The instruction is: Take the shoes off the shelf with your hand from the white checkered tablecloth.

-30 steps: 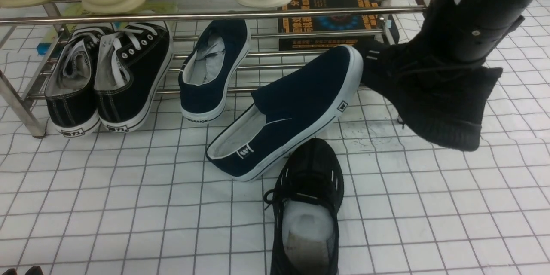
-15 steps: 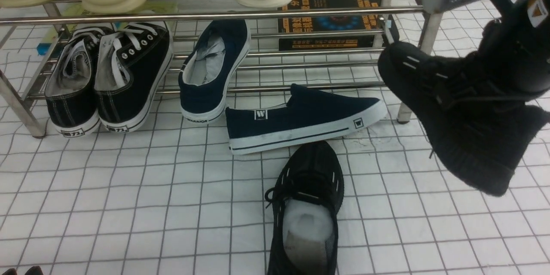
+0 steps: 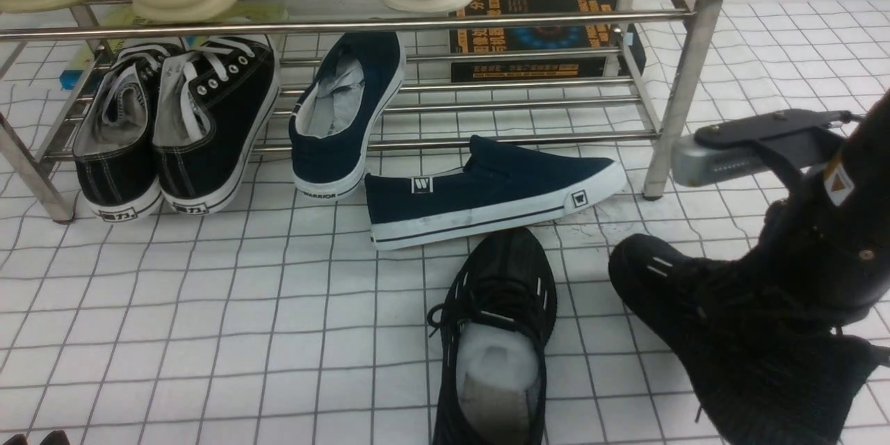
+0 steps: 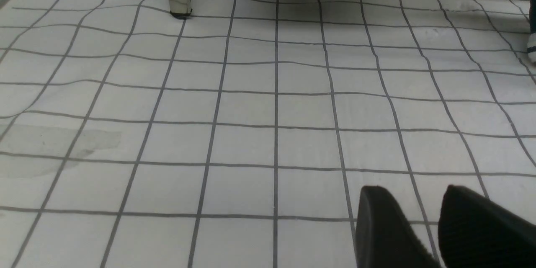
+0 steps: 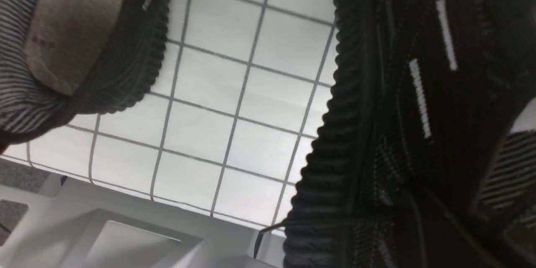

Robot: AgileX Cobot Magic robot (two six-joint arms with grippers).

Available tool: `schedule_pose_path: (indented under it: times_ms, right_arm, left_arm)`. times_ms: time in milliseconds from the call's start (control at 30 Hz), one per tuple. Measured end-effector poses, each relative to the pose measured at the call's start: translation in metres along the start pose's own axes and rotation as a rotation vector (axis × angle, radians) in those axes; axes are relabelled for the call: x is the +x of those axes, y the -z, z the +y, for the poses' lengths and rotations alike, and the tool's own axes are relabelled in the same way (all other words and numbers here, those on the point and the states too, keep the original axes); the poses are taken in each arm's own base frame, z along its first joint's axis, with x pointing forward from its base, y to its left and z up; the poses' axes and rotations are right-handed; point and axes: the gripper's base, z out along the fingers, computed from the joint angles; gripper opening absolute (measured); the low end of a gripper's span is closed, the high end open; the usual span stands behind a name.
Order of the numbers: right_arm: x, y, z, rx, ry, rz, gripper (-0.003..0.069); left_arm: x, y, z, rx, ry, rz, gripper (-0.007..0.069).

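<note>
**Second black shoe off the shelf, set-down pending**

Front view: the right arm (image 3: 845, 236) carries the second black lace-up shoe (image 3: 730, 341) at 3 o'clock of its mate, the first black lace-up shoe (image 3: 497, 334), which lies flat on the white checkered tablecloth (image 3: 208, 313) with white paper stuffing showing. The carried shoe is tilted, with its toe towards 10 o'clock. Its jaws are buried in the shoe's collar, pinched nearly together on it. The steel shoe rack (image 3: 685, 76) stands at 12 o'clock, well apart from the carried shoe. A navy slip-on (image 3: 487, 188) lies on its side just beyond the mate.

Left wrist view: the left arm's fingertips (image 4: 377, 217) hover low over bare cloth, slightly apart, with nothing between them.

Right wrist view: the carried shoe (image 5: 418, 113) fills one side and the mate (image 5: 83, 42) the other, with a strip of cloth between them. Whether the carried sole touches the cloth I cannot tell.

Judgement: this looks like the closing step. Next, level the shoe, lower it beside its mate without bumping it, then release the jaws.
</note>
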Motion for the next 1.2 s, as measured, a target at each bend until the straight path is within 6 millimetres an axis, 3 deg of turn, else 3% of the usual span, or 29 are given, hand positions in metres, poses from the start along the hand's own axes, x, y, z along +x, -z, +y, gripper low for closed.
schedule_pose_path:
  times_ms: [300, 633, 933, 1200]
  right_arm:
    - [-0.026, -0.045, 0.014, -0.024, -0.013, 0.054, 0.0015]
    - [-0.038, -0.031, 0.034, -0.029, 0.064, -0.012, 0.0018]
    - [-0.043, -0.073, 0.054, -0.014, 0.105, 0.088, 0.0023]
    - [-0.047, -0.100, 0.059, -0.017, 0.090, 0.146, 0.0055]
  left_arm:
    - [0.000, 0.000, 0.000, 0.000, 0.000, 0.000, 0.0243]
    - [0.000, 0.000, 0.000, 0.000, 0.000, 0.000, 0.0242]
    - [0.000, 0.000, 0.000, 0.000, 0.000, 0.000, 0.0242]
    - [0.000, 0.000, 0.000, 0.000, 0.000, 0.000, 0.0242]
